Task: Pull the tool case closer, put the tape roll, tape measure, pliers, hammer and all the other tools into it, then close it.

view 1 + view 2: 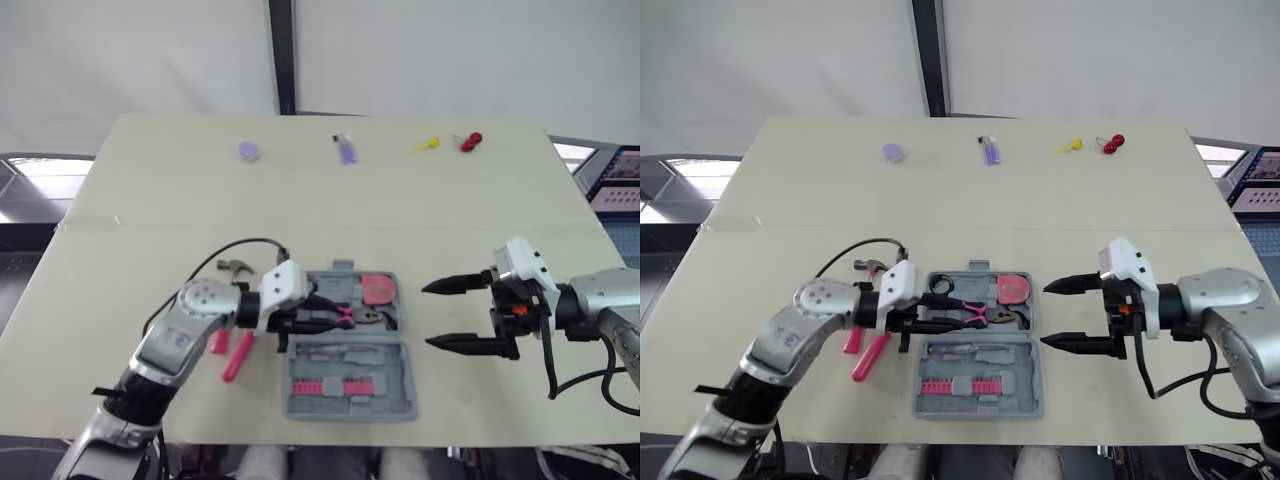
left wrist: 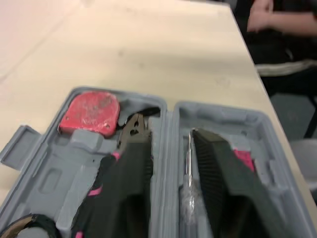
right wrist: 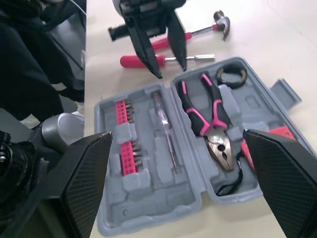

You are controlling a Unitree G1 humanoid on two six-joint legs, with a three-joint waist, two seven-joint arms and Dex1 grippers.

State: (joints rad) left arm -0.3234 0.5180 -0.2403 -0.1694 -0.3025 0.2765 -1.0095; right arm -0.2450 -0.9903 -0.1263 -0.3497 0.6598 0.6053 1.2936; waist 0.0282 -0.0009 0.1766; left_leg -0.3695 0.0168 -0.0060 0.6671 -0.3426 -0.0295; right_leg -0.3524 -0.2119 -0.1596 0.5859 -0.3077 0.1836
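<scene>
We see the grey tool case (image 1: 402, 402) lying open on the table (image 1: 300, 200), lower centre of the head view, with the pliers (image 1: 352, 315) in its upper half. The left pincer (image 3: 171, 72) hangs spread and empty at the case's left edge. The right pincer (image 1: 428, 315) gapes empty, apart on the right.

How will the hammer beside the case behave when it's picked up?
The hammer looks rigid, so no flex expected. Its metal head sits at one end, so gripped mid-handle it will probably dip head-first. The claw head should keep it from rolling on the table.
</scene>
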